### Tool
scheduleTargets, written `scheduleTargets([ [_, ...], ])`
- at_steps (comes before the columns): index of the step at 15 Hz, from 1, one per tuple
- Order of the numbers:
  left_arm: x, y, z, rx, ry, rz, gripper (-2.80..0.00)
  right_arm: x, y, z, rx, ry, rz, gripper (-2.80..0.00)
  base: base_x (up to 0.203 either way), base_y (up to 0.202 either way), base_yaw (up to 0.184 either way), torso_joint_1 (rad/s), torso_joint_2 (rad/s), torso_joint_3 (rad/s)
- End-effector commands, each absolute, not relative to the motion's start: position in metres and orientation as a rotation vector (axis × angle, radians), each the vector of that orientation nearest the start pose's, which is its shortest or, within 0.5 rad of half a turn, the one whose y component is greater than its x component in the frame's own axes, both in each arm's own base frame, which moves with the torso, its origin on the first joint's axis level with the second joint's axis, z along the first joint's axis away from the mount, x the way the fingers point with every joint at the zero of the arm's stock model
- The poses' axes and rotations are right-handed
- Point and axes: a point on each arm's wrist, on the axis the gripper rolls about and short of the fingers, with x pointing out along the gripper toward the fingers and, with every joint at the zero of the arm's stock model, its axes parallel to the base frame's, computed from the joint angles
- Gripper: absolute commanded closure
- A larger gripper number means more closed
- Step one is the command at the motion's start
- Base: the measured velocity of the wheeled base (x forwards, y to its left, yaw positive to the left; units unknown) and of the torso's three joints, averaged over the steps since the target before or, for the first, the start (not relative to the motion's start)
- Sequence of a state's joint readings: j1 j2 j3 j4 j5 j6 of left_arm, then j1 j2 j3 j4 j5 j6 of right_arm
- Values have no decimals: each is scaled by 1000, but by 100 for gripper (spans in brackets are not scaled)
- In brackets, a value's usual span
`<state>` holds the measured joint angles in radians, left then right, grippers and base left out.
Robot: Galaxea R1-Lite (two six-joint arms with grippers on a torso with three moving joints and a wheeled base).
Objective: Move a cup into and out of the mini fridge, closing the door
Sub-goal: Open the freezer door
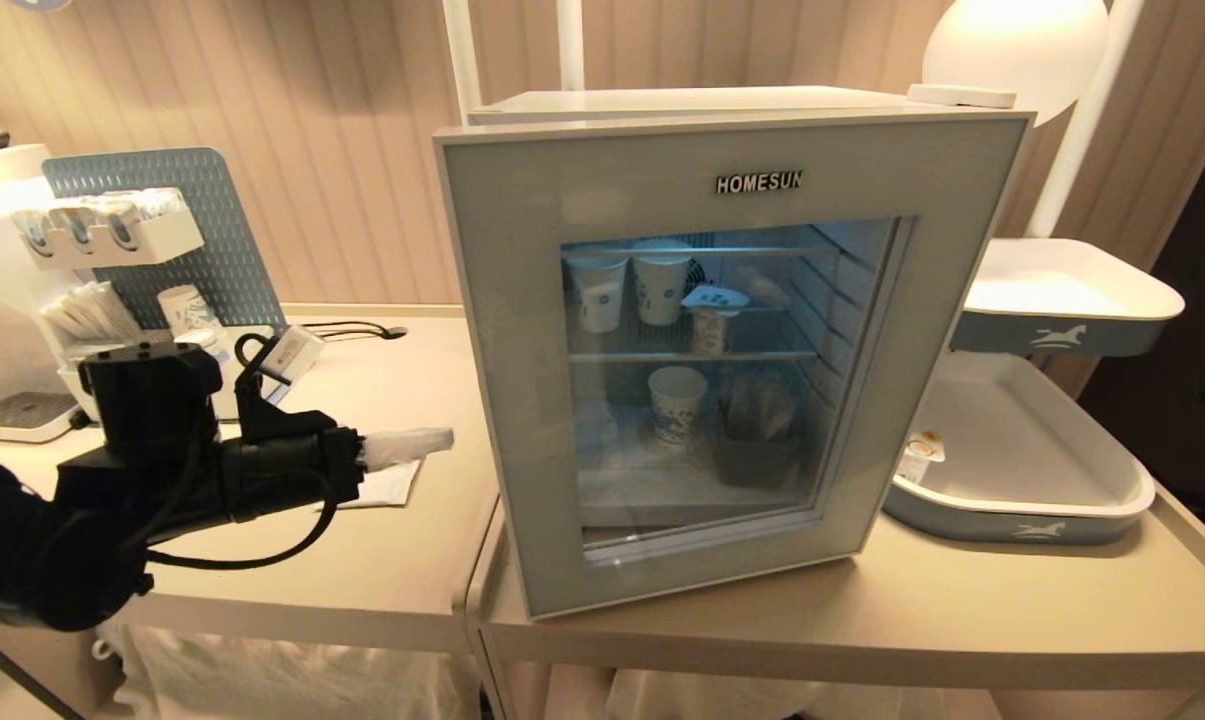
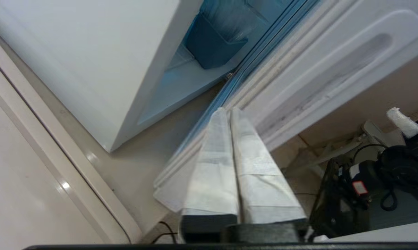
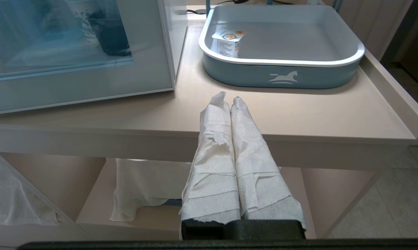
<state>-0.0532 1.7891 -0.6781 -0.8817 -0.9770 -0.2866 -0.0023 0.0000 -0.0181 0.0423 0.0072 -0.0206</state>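
From the head view, my left hand [image 1: 432,441] reaches out over the left desk [image 1: 402,570] toward the hinge-free edge of the mini fridge [image 1: 702,100], fingers pressed together and holding nothing. I keep them closed into one narrow wedge because, as I judge it, a thin tip is what slips behind the door [image 1: 522,400]. From here the door looks nearly flush with the cabinet. Through its glass I see blue-patterned paper cups [image 1: 662,285] on the wire shelves and a small lidded tub between them. The cup [image 1: 920,455] sits outside, in the lower grey tray [image 1: 1022,525] near the right desk's right edge, just beside the fridge.

From the left wrist, my wrapped fingertips [image 2: 226,116] are still short of the door's inner edge, by its seal, and a gap shows between door and cabinet, with a dark bin [image 2: 212,48] visible inside. So the door is ajar, and I judge this the opening step.

From the right wrist, my right hand [image 3: 229,100] hangs closed and empty below the front edge of the right desk [image 3: 299,114], parked out of the door's swing. The cup stands upright against the tray's near-left wall.
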Motion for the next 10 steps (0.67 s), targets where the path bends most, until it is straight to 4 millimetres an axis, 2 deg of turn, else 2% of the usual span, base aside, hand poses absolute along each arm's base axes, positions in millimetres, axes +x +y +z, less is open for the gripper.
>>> scheduleTargets([
  [1,311,-38,146,-366,361,-1003,0,-24,0,76,-21,25,6,0,0,0,0,0,0,0],
  [5,339,-52,144,-356,357,-1038,0,-24,0,76,-21,26,5,0,0,0,0,0,0,0],
  [8,342,-70,137,-359,390,-1077,0,-24,0,76,-21,26,6,0,0,0,0,0,0,0],
  [10,337,-78,137,-357,399,-1100,0,-24,0,76,-21,26,5,0,0,0,0,0,0,0],
])
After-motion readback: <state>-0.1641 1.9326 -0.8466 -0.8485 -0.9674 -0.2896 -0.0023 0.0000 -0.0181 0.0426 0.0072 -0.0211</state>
